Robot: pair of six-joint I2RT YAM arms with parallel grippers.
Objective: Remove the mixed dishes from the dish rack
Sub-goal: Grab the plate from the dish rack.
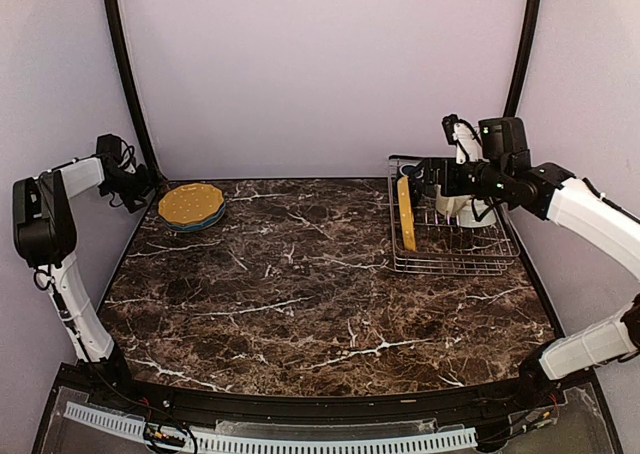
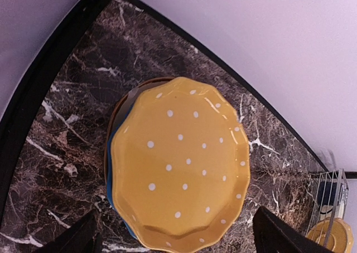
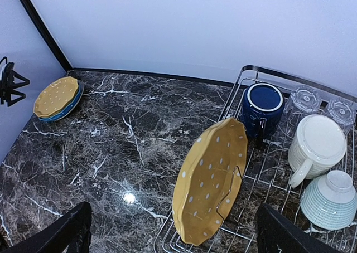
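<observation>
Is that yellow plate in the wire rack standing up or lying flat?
Standing on edge, tilted: the yellow plate rests against an upright wire of the dish rack.

white arm links (image 1: pixel 82 309), black joints (image 1: pixel 40 224)

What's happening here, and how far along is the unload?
Two arms are emptying the rack. The left gripper hangs open over a stack in the far left corner, where a yellow plate lies on a blue plate. The right gripper is open above the rack and holds nothing. The rack holds a second yellow plate standing on edge, a navy mug, a cream mug, a bowl and two glasses.
</observation>
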